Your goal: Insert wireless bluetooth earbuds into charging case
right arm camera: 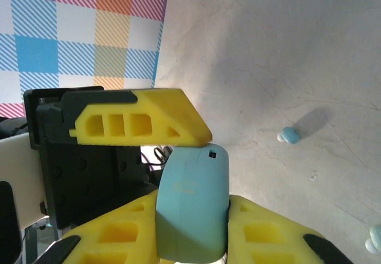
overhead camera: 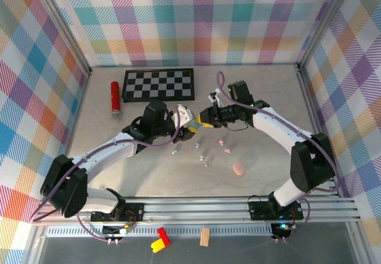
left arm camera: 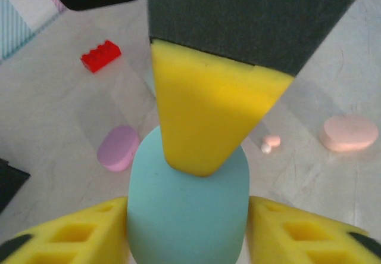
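Aloft, blue case (right arm camera: 193, 207) between both: right jaws tight on it, left jaws unclear.

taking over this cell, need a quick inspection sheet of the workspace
surface: pale marbled tabletop, no spills seen
job's things: blue case between both grippers; earbuds scattered loose; pink case and purple case lying on the table
clutter: checkerboard, red cylinder, red brick
grippers: right gripper shut on the blue case; left gripper fingers flank it, grip unclear
cables: purple cables run along both arms
surroundings: plaid walls
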